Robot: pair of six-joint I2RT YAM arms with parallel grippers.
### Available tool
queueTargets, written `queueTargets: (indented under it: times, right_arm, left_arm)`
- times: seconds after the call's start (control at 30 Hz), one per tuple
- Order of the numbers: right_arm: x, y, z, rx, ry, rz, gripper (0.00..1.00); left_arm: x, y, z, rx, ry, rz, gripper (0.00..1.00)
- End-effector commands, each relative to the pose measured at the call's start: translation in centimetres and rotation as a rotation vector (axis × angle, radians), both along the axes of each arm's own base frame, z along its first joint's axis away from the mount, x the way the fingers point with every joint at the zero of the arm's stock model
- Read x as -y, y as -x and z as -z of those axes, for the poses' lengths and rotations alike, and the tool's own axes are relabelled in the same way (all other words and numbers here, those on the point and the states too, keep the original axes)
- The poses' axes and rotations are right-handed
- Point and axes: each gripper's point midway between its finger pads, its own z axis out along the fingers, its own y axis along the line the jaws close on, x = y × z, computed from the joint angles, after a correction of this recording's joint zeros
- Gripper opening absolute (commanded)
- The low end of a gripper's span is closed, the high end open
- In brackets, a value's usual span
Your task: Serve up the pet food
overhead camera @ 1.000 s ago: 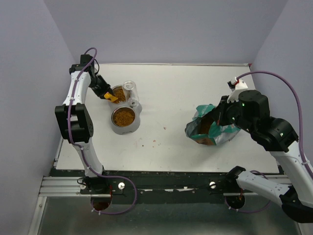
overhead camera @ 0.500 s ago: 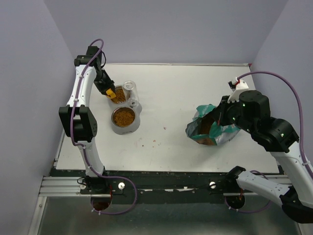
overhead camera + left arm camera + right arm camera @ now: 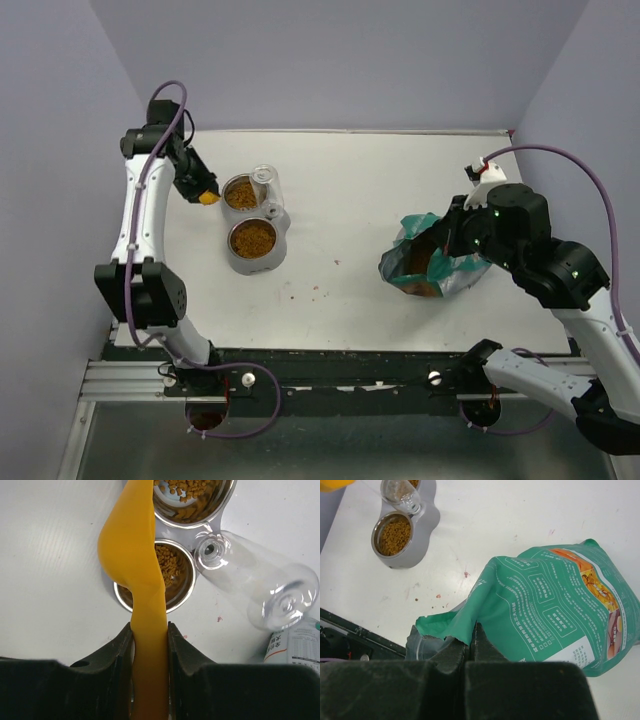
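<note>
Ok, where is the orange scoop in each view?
Top external: orange scoop at far left, held by the left end effector, beside the twin-bowl feeder.
Left wrist: centre, rising from between the fingers, overlapping the feeder.
Right wrist: only an orange sliver at the top-left corner, probably it.
Shared landmark: the feeder with pet food in both bowls.

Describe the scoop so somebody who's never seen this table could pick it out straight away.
On the white table, find the grey double-bowl feeder of brown kibble at far left, opposite the teal bag. Just left of its far bowl, the left pincer is shut on the handle of the scoop. It is the only bright orange thing there.
</note>
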Motion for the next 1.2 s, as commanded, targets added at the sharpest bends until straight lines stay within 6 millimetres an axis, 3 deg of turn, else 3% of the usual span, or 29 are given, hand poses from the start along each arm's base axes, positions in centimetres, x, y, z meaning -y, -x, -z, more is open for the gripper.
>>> queueTargets:
  times: [0.0,0.17,0.33,0.57,0.87,1.03,1.13,1.17]
  right_arm:
    - [-1.2,-1.0,-3.6,0.098,-0.093,-0.009,0.0]
    - [-1.4,-1.0,-3.8,0.097,-0.088,-0.022,0.0]
    - [-1.9,-0.7,-3.9,0.092,-0.091,-0.064,0.0]
    - [-2.6,-0.5,-3.7,0.092,-0.104,-0.101,0.0]
    - [-2.7,-0.5,-4.4,0.095,-0.121,-0.092,0.0]
    - [-2.2,-1.6,-4.4,0.099,-0.118,-0.027,0.0]
    - [-2.0,-2.2,-4.1,0.079,-0.111,0.017,0.0]
    - [-2.1,-2.4,-4.1,0.073,-0.117,0.024,0.0]
  left_arm:
    - [-0.3,4.1,-4.0,0.157,0.006,-0.052,0.0]
    - [1.1,9.4,-4.4,0.24,0.094,-0.118,0.0]
    - [3.1,14.2,-2.9,0.256,0.191,-0.108,0.0]
    - [7.9,15.3,-3.8,0.524,0.482,0.049,0.0]
    - [16.9,17.7,1.9,0.446,0.817,0.285,0.0]
    - [22.3,17.1,4.8,0.464,0.798,0.434,0.0]
    - [23.8,16.0,7.3,0.446,0.826,0.432,0.0]
    - [24.2,15.5,7.1,0.469,0.841,0.445,0.0]
